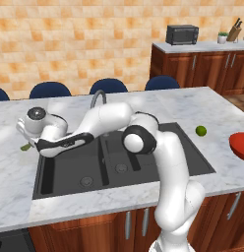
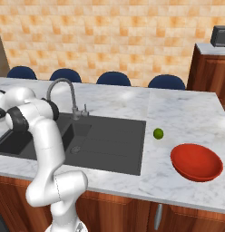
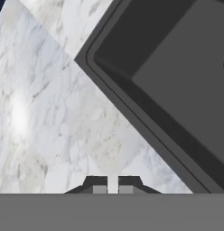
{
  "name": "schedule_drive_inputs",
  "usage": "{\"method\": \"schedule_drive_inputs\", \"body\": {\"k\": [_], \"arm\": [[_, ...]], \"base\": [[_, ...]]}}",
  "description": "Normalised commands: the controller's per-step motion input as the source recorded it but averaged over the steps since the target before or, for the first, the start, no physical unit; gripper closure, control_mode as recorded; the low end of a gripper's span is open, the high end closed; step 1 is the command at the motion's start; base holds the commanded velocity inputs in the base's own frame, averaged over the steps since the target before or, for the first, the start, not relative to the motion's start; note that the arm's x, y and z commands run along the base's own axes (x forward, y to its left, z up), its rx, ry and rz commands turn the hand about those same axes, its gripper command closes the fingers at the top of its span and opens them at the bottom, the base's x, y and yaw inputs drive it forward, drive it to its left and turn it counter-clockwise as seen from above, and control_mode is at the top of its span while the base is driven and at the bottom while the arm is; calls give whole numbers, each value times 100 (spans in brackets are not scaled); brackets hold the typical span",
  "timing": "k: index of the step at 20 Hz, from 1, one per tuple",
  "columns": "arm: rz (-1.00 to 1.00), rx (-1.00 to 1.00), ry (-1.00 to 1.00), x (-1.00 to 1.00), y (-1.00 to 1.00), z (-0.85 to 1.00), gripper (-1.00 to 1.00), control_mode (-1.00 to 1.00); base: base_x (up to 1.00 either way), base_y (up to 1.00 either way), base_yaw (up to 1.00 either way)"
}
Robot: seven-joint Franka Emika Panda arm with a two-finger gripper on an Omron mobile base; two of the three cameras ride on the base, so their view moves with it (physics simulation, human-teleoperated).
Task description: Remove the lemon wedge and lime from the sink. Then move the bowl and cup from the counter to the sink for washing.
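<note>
On marble counter (image 2: 187, 113): lime (image 2: 158, 133), red bowl (image 2: 196, 161); hand (image 3: 112, 186) closed, empty, beside dark sink (image 3: 177, 81).

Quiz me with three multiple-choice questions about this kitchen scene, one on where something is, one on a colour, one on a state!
1. Where is the lime?
A. in the sink
B. on the counter right of the sink
C. in the bowl

2. What colour is the bowl?
A. red
B. blue
C. white

3. How is the gripper?
A. wide open
B. shut
C. holding the bowl

Answers:
1 B, it lies on the marble counter between the sink and the bowl.
2 A, it is plainly red in both base views.
3 B, the hand view shows its tips nearly together over bare marble.
</note>
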Motion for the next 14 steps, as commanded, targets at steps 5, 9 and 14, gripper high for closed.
{"method": "schedule_drive_inputs", "body": {"k": [5, 9, 14], "arm": [[-7, 7, 5, -16, 15, -38, 100, -100], [-11, 8, 8, -3, 21, -36, 100, -100], [-12, 6, 10, -4, 23, -38, 100, -100]], "base": [[0, 0, 0], [0, 0, 0], [0, 0, 0]]}}
